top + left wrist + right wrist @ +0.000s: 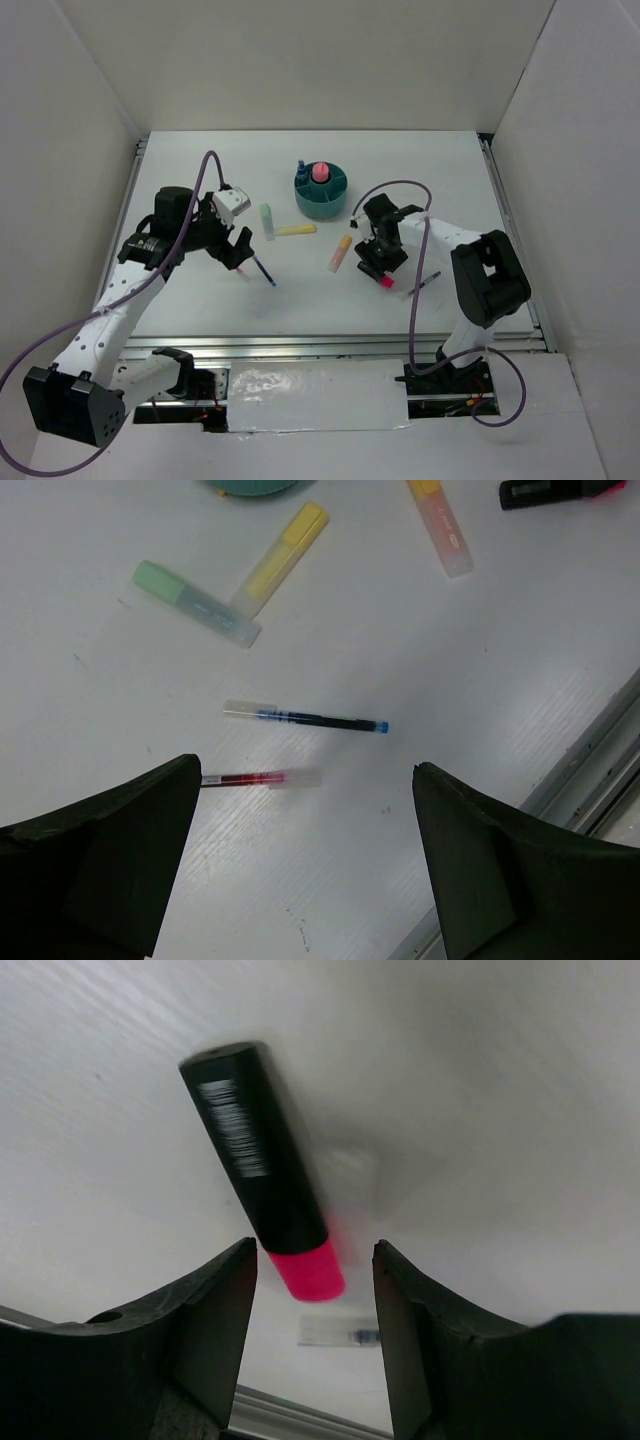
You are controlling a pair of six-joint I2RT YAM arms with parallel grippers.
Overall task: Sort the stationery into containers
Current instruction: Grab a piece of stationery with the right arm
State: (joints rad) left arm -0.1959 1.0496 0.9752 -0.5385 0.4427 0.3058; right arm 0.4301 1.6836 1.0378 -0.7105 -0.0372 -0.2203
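White tabletop (320, 320), plain white walls (300, 60) on three sides, even light

A round teal organizer (318, 208) is seen upright, with something pink held in its central cup. A green marker (267, 221), a yellow marker (296, 230) and an orange marker (340, 253) are laid flat nearby. A blue pen (320, 721) and a red pen (250, 778) are laid nearly parallel, nearer and to the left. A pink-capped black marker (265, 1170) and a black pen (424, 284) are found to the right.

Four loose markers (270, 562), three pens (310, 720) (thin), one organizer (322, 208)
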